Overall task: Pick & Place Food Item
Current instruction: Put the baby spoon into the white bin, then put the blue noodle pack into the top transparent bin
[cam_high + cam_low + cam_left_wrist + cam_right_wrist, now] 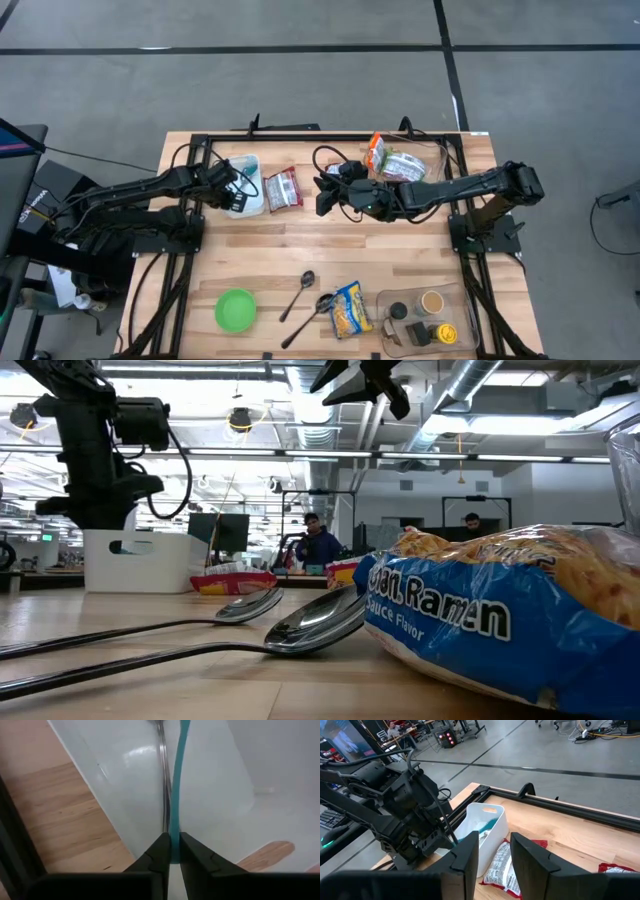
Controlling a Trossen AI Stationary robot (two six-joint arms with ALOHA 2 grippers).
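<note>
The wooden table carries everything here, with a black frame along its edges. The left arm reaches in from the left side, and its gripper sits at the white bin near the far left part of the table. In the left wrist view its fingers are pressed nearly together on a thin teal-edged item — it stands inside the bin, next to a metal handle. What that thin item is cannot be told.

The right arm stretches in from the right toward the middle of the table, its gripper above the wood with the fingers a little apart and nothing between them.

Just beside the bin, on its right, lies a red-and-white snack packet. More packets sit at the far edge behind the right arm.

Along the near edge — a green bowl, two spoons, a blue-and-yellow ramen packet touching the spoon next to it, and a clear tray holding small jars.

In the low view two people show far back in the room.
</note>
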